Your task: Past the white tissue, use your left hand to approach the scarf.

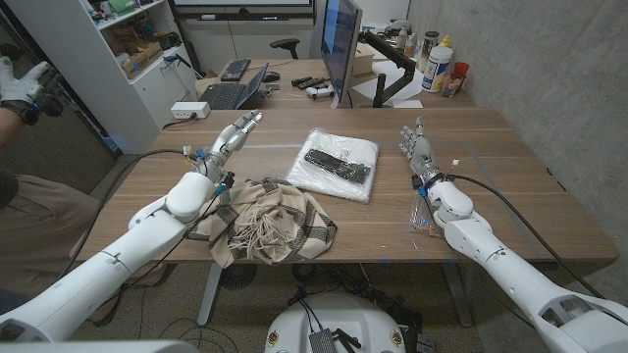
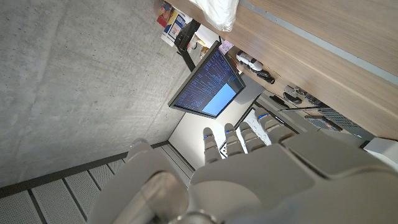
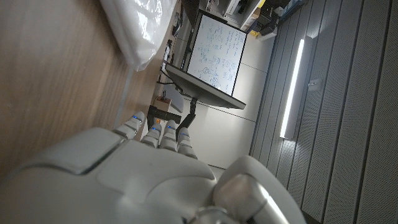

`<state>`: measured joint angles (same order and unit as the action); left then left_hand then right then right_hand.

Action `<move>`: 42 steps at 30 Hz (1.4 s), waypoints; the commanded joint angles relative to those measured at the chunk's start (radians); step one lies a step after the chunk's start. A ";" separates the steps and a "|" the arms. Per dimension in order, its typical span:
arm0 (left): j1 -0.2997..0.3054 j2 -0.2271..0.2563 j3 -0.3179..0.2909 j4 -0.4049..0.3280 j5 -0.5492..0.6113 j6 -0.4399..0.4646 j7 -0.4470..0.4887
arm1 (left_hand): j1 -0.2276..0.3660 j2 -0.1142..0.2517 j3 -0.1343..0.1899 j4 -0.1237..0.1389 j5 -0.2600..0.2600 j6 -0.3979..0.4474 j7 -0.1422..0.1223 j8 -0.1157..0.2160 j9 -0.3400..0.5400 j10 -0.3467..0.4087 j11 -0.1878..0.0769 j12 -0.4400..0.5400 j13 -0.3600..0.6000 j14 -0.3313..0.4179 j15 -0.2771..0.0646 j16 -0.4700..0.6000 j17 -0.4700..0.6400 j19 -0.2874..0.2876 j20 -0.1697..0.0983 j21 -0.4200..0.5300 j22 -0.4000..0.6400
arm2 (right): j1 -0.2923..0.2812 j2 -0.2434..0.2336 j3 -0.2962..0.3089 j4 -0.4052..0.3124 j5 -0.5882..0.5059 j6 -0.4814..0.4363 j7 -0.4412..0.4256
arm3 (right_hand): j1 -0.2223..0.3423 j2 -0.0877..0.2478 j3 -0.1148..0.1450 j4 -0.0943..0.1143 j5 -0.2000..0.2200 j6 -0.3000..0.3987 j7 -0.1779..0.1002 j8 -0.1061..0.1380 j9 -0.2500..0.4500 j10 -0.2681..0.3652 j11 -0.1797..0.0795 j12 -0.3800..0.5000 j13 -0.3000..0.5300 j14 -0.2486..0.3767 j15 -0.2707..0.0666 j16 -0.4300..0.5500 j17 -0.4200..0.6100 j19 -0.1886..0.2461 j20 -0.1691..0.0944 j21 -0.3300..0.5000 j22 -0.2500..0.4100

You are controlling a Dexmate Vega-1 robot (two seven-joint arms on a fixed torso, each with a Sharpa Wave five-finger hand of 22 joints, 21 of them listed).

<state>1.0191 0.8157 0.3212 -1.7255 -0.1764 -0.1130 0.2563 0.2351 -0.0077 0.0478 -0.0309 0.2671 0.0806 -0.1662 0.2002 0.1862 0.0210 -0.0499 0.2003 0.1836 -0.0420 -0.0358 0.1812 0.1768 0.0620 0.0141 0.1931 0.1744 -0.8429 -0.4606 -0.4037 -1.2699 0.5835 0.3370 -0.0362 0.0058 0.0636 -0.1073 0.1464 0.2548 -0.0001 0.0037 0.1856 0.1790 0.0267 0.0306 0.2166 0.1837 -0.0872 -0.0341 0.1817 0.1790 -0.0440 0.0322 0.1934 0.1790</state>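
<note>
A beige plaid scarf [image 1: 273, 224] with fringe lies crumpled near the table's front edge, left of centre. Beyond it lies the white tissue pack [image 1: 334, 164] with a black object on top. My left hand [image 1: 234, 137] is raised over the table behind the scarf and left of the tissue, with its fingers stretched out and close together and nothing in it. My left forearm passes beside the scarf's left edge. My right hand [image 1: 417, 149] stands right of the tissue, fingers straight and holding nothing. The wrist views show the backs of the left hand [image 2: 249, 140] and right hand [image 3: 155, 134], and the tissue [image 2: 217, 11] [image 3: 140, 28].
A monitor [image 1: 340, 44], a laptop [image 1: 235, 90] and bottles [image 1: 439, 64] stand on the desk behind. Small bits [image 1: 422, 211] lie by my right forearm. A person's gloved hand [image 1: 25, 83] is at the far left, and a black cable [image 1: 162, 154] crosses the table's left side.
</note>
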 commanded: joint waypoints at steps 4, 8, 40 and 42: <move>0.011 0.060 0.017 -0.044 0.149 0.058 0.035 | 0.014 -0.004 0.006 -0.010 -0.004 -0.002 -0.003 0.002 0.003 -0.002 -0.004 0.002 0.005 -0.018 -0.014 0.002 0.003 -0.003 -0.002 0.000 0.004 | 0.009 -0.011 -0.007 -0.012 -0.019 -0.014 -0.007 | 0.004 0.042 -0.006 0.004 0.006 0.000 0.003 0.005 0.005 0.004 0.000 0.001 0.003 -0.006 0.000 0.003 0.003 -0.010 0.000 0.002 0.002; 0.021 0.072 0.015 -0.053 0.166 0.065 0.037 | 0.021 -0.009 0.004 -0.018 -0.005 0.003 0.001 0.003 0.003 -0.008 0.002 0.000 0.005 -0.073 -0.017 -0.011 0.003 -0.035 -0.019 -0.009 0.004 | 0.013 -0.022 -0.014 -0.015 -0.023 -0.015 0.017 | -0.011 0.035 -0.020 0.013 0.005 -0.067 0.002 -0.014 0.005 -0.045 -0.002 -0.016 0.003 -0.042 0.008 -0.004 0.004 -0.031 -0.002 -0.003 0.002; 0.014 0.105 0.057 -0.096 0.347 0.110 0.050 | 0.007 -0.033 -0.013 -0.023 -0.007 -0.036 0.010 -0.014 0.003 -0.034 0.001 -0.005 0.005 -0.101 -0.022 -0.001 0.004 -0.069 -0.009 -0.009 0.003 | -0.009 -0.023 -0.005 -0.056 -0.060 -0.007 -0.056 | -0.009 0.044 -0.030 0.018 0.008 -0.098 -0.003 -0.003 0.005 -0.087 -0.008 -0.020 0.002 -0.068 0.008 -0.002 0.004 -0.047 -0.008 -0.003 0.001; 0.014 0.103 0.061 -0.096 0.349 0.102 0.047 | 0.006 -0.034 -0.014 -0.023 -0.007 -0.040 0.009 -0.015 0.003 -0.034 0.000 -0.005 0.005 -0.101 -0.021 -0.001 0.004 -0.069 -0.008 -0.008 0.003 | -0.009 -0.025 -0.005 -0.054 -0.062 -0.003 -0.054 | -0.008 0.044 -0.030 0.017 0.009 -0.098 -0.003 -0.002 0.005 -0.086 -0.008 -0.019 0.002 -0.068 0.008 -0.002 0.004 -0.048 -0.008 -0.003 0.001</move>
<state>1.0406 0.9231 0.3667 -1.8226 0.1349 0.0055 0.3063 0.2375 -0.0315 0.0411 -0.0541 0.2608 0.0508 -0.1557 0.1885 0.1864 -0.0029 -0.0483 0.1954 0.1835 -0.1335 -0.0308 0.1745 0.1793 -0.0007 0.0056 0.1809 0.1744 -0.8455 -0.4778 -0.4135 -1.3082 0.5265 0.3425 -0.0791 -0.0033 0.0727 -0.1308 0.1615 0.2588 -0.1073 -0.0001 0.1781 0.1789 -0.0541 0.0180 0.1916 0.1837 -0.1503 -0.0251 0.1769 0.1789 -0.0853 0.0269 0.1934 0.1767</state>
